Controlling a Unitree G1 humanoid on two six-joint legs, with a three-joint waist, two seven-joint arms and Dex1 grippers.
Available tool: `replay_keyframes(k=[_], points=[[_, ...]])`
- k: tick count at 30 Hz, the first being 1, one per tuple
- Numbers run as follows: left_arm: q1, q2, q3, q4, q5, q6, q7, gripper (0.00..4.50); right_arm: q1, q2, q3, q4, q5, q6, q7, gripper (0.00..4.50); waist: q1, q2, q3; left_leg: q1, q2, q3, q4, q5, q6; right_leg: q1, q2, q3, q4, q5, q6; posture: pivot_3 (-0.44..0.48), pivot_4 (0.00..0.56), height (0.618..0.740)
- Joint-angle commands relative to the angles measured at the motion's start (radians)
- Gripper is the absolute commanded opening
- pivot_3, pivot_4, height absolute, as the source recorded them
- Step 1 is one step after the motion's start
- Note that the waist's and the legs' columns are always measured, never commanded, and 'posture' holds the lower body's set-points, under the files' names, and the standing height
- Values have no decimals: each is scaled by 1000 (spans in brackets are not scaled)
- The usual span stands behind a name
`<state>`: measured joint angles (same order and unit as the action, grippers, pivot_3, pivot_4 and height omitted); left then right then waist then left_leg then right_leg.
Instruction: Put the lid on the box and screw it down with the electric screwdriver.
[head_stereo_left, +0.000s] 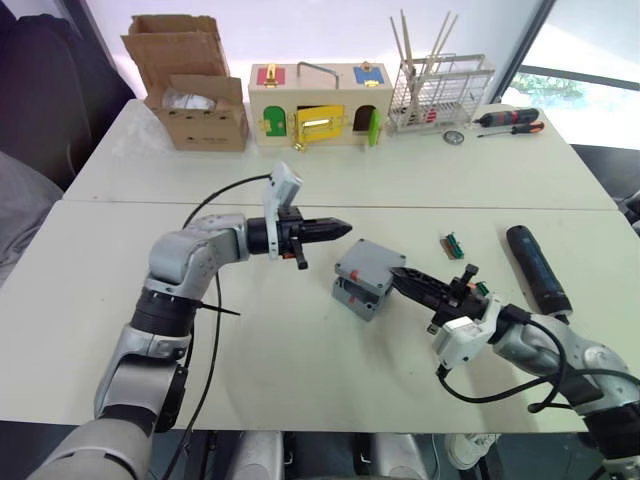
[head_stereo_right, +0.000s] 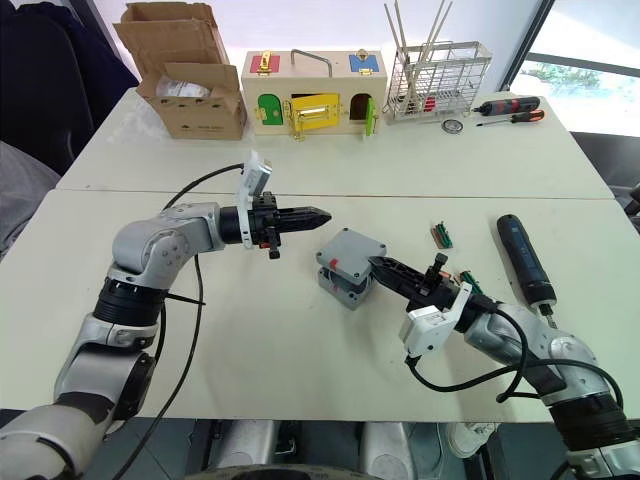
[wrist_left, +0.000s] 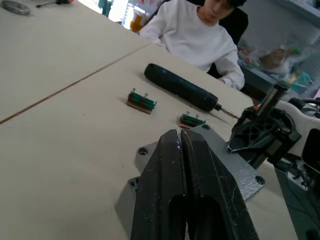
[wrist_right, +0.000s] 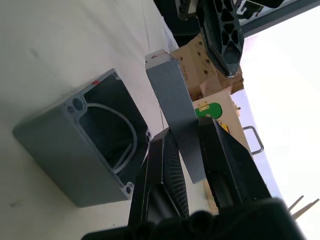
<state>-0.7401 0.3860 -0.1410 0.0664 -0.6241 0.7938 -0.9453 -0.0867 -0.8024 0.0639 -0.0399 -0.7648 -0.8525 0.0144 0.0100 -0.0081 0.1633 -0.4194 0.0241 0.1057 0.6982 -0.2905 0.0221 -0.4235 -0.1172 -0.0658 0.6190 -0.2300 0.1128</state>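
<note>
My right gripper (head_stereo_left: 400, 275) is shut on one edge of the grey lid (head_stereo_left: 370, 265), holding it tilted just above the box (head_stereo_left: 352, 298). The right wrist view has the lid (wrist_right: 172, 95) pinched between the fingers. Beside it the open box (wrist_right: 95, 135) shows a white wire inside and a red mark on its side. To the left of the lid, a short gap away, my left gripper (head_stereo_left: 340, 228) is shut and holds nothing. The black electric screwdriver (head_stereo_left: 538, 270) lies on the table to the right, beyond my right arm.
Along the back of the table (head_stereo_left: 300, 370) stand a cardboard box (head_stereo_left: 195, 95), a wooden latch box (head_stereo_left: 320, 105) and a wire rack (head_stereo_left: 440, 90). Two hand screwdrivers (head_stereo_left: 508, 120) lie at the back right. Small green connectors (head_stereo_left: 452, 243) lie near the lid. A person (wrist_left: 195, 35) in white sits across the table.
</note>
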Motion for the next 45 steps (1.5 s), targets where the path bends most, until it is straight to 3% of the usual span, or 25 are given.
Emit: replay_keyframes(k=[1,18,24,34,35,41,45], points=[[14,3,-27,-34,26,-27,-31,48,-2,13,-3,2,-21,-8,-42,132,-1,0,0,0,0,0,0,0,0,0,0,0,0,0,0,0,150,728],[54,21,-166,35,201,-102,-107,48,29,40,75,74,-148,30,-154,132,0,0,0,1,0,0,0,0,0,1,0,0,0,0,0,0,150,728],[63,12,-211,55,274,-140,-100,48,27,33,98,97,-165,48,-176,132,1,0,-1,13,1,-1,-2,-1,0,15,0,0,-4,-2,-3,0,150,728],[85,6,-263,40,321,-102,-97,48,48,27,118,108,-147,73,-171,132,3,0,-3,15,2,-3,-1,-2,2,17,0,0,-4,-3,-3,0,150,728],[89,5,-265,32,312,-80,-103,0,52,27,118,107,-140,76,-168,1174,3,0,-3,15,2,-3,-1,-2,2,17,-1,0,-4,-3,-3,0,150,728],[99,2,-285,39,341,-52,-87,0,75,12,105,88,-128,90,-168,3588,0,-2,-11,20,2,-3,-2,-3,4,21,-1,0,-4,-3,-3,0,150,728],[107,8,-299,45,355,-57,-85,0,97,0,93,67,-126,94,-173,3588,2,-2,-15,28,2,-3,-3,-7,7,29,-2,0,-5,-8,-5,0,150,728]])
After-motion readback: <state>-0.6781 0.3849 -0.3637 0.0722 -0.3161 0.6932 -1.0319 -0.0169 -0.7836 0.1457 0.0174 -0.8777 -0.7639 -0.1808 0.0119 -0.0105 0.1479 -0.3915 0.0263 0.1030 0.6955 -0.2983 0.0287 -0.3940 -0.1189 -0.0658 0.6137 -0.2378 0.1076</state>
